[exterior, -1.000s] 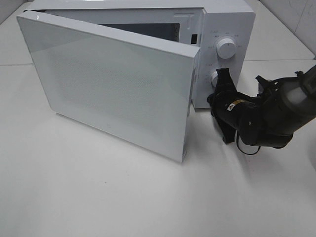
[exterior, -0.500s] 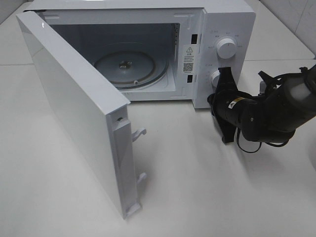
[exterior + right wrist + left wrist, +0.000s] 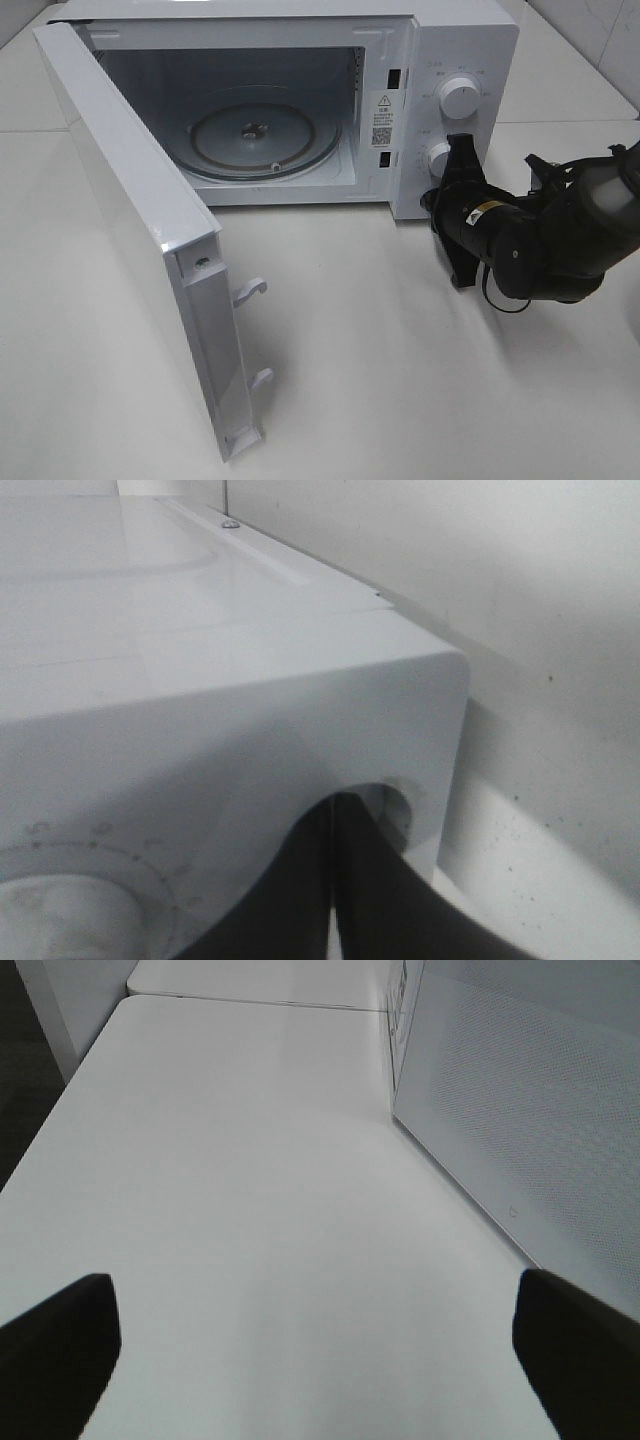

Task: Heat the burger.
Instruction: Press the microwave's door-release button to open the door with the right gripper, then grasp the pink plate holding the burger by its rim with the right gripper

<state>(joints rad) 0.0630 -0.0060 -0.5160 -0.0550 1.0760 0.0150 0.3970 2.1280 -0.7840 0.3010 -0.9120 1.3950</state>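
The burger is out of view in every frame. The white microwave (image 3: pixel 440 40) stands at the back with its door (image 3: pixel 120 210) swung wide to the left. Inside lies only the bare glass turntable (image 3: pixel 255 135). My right gripper (image 3: pixel 458 145) is shut with nothing in it, its tips by the lower knob (image 3: pixel 437 158) of the control panel. In the right wrist view the shut gripper (image 3: pixel 335 815) points at the microwave's corner (image 3: pixel 300 670). My left gripper (image 3: pixel 315 1350) is open and empty over the bare table, beside the door's outer face (image 3: pixel 520 1110).
The open door juts far out over the left and front of the table (image 3: pixel 420 380). An upper knob (image 3: pixel 459 97) sits above the lower one. The right arm's black body (image 3: pixel 530 245) lies along the table right of the microwave.
The microwave door has swung from half shut to wide open, uncovering the turntable. My right gripper has stayed by the lower knob, shifting only slightly.
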